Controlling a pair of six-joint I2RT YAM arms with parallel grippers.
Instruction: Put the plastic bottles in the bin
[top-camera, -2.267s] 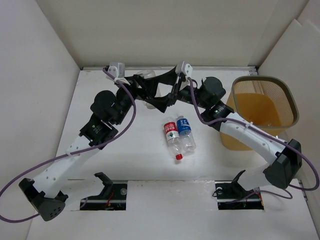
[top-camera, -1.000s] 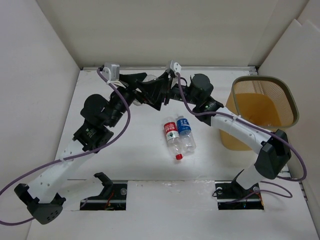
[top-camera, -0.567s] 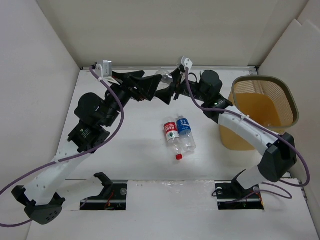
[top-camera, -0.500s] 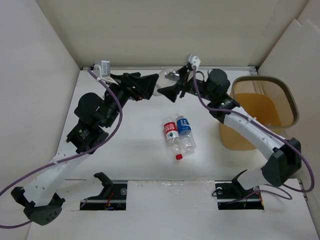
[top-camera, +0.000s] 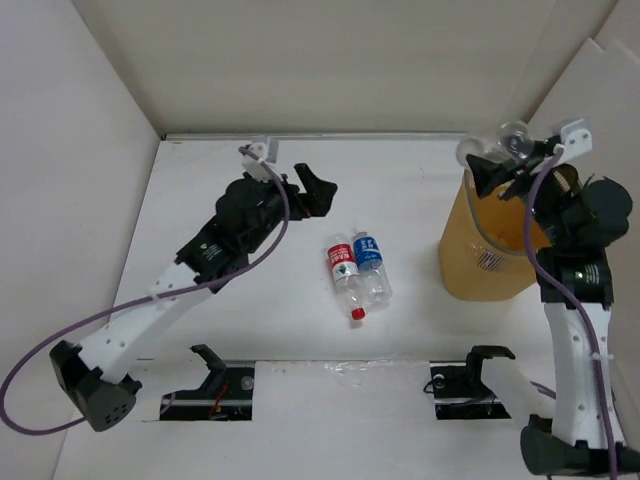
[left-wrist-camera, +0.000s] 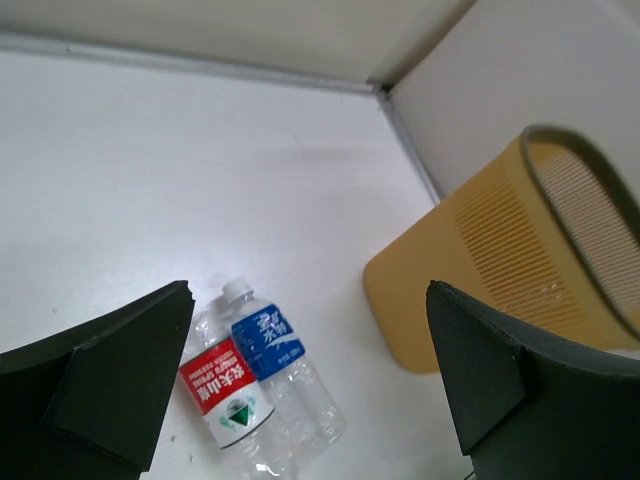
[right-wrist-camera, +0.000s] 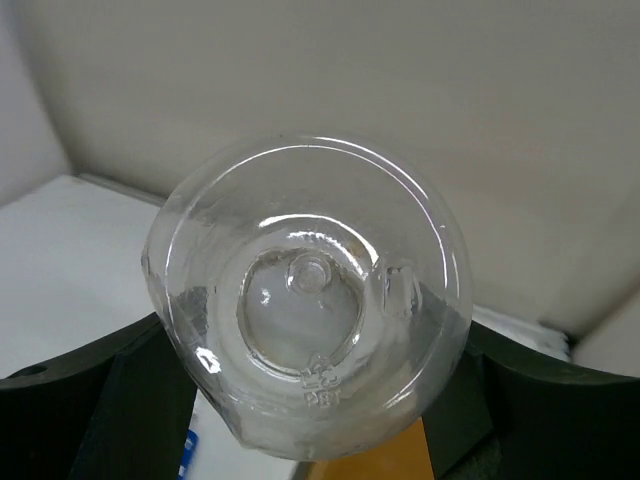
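Right fingers (right-wrist-camera: 70, 420) clamp a clear bottle (right-wrist-camera: 310, 300) above the bin (top-camera: 485, 245) rim — centre it over the mouth before releasing, lest it glance off; left fingers (left-wrist-camera: 110, 380) gape empty above two labelled bottles (left-wrist-camera: 265, 340) on the worktop (top-camera: 300, 320).

A robotics lab test cell: a white table (top-camera: 400, 185) boxed in on three sides by plain pale panels (top-camera: 330, 60), a left arm (top-camera: 150, 310) and right arm (top-camera: 575, 350) mounted at its near edge, purple cables (top-camera: 286, 205) looping from them, and mounts (top-camera: 210, 362) set in tabletop cut-outs.
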